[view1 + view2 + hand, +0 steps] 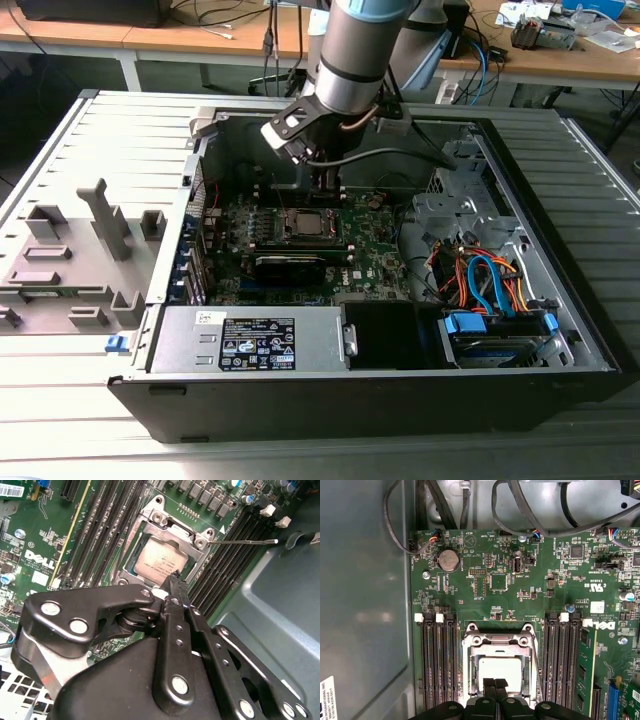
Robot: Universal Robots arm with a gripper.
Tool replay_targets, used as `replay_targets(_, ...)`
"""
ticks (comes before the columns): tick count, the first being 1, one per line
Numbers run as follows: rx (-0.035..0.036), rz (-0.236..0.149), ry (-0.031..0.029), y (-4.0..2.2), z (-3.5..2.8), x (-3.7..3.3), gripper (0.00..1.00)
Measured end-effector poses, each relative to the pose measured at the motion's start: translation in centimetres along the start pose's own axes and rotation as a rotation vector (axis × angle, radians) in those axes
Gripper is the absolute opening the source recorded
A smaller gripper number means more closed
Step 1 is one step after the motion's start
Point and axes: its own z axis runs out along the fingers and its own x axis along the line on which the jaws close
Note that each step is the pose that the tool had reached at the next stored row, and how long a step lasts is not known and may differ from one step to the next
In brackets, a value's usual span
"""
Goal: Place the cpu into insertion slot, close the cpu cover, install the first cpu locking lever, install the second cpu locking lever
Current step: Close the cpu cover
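The cpu [161, 562] lies flat in the insertion slot [131, 555] on the green board, its silvery top showing through the window of the cpu cover [172, 530], which lies down over it. My gripper [175, 576] is shut, its black fingertips pressed together just above the cover's near edge and holding nothing. In the first wrist view the same fingertips [489, 686] overlap the edge of the cpu [500, 667] and cover [497, 641]. A thin locking lever [245, 542] sticks out sideways from a socket corner. The exterior view shows the gripper [324, 190] right behind the slot [303, 222].
Black memory slots [437, 665] flank the socket on both sides. The open computer case [560, 250] holds a power supply [250, 340], a drive cage and coloured cables [485, 280]. Black cables [520, 510] hang beyond the board. Grey fixtures [70, 250] stand on the table outside the case.
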Motion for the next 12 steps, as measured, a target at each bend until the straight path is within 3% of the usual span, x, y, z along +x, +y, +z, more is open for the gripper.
replay_targets(12,0.0001,-0.002,-0.0003,-0.35,0.89,-0.06,0.11)
